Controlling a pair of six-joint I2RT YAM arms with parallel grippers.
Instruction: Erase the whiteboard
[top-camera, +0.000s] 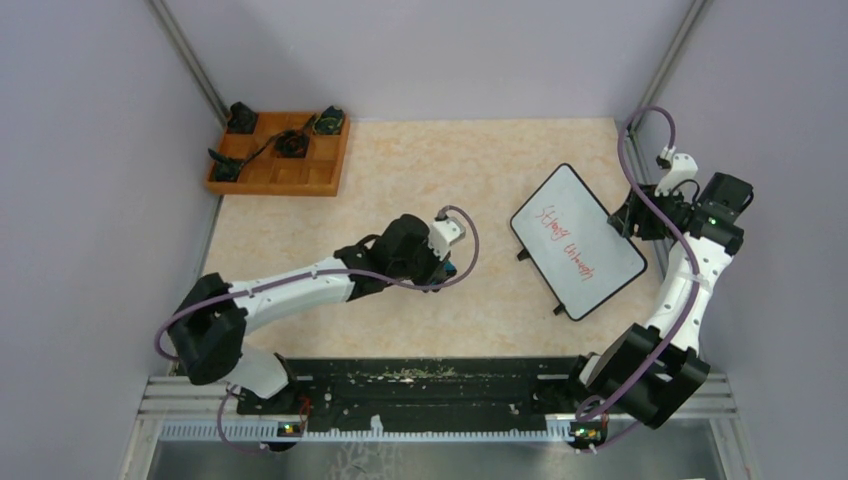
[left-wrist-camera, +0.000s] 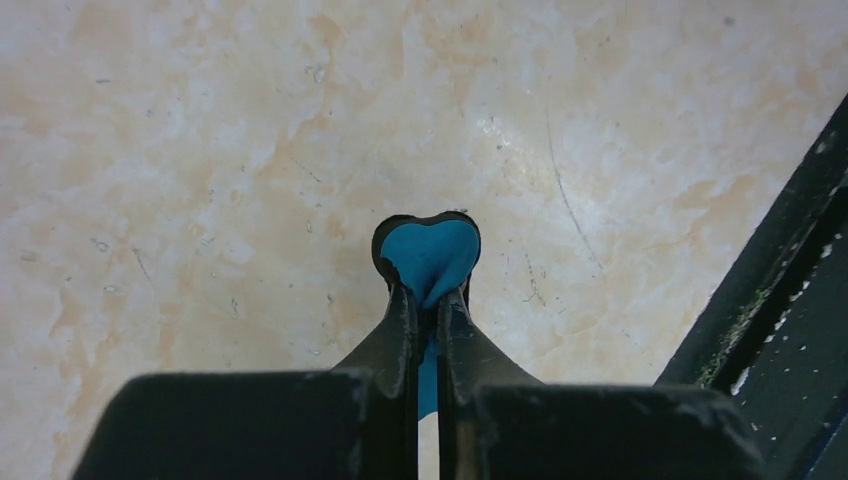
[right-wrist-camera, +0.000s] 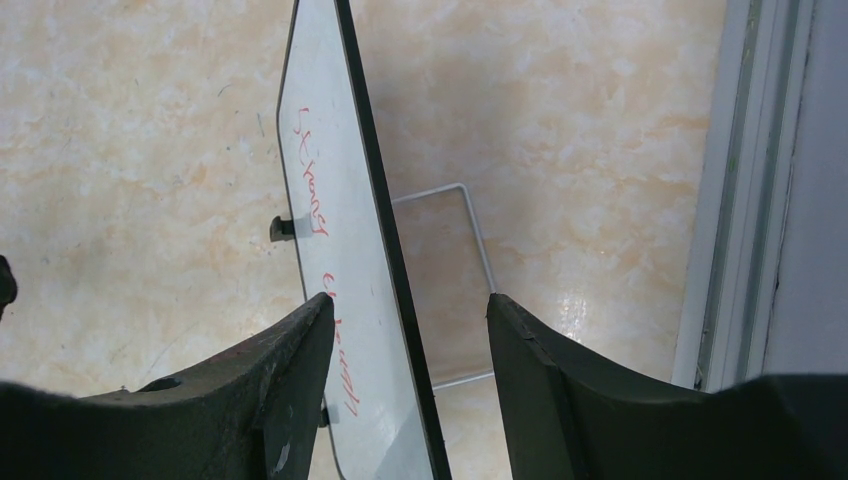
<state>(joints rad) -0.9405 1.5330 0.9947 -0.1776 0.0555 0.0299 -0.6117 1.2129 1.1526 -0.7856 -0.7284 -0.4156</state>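
The whiteboard stands tilted on the table at the right, white with a thin black frame and red handwriting. In the right wrist view the whiteboard is seen edge-on, propped on a wire stand. My right gripper is open, its fingers either side of the board's edge without touching it; from above, my right gripper is at the board's right side. My left gripper is shut on a small blue eraser just above the table, and in the top view my left gripper is left of the board.
A wooden tray with several black parts sits at the back left. A black rail runs along the near edge, and shows as a dark rail in the left wrist view. Grey walls close in the sides.
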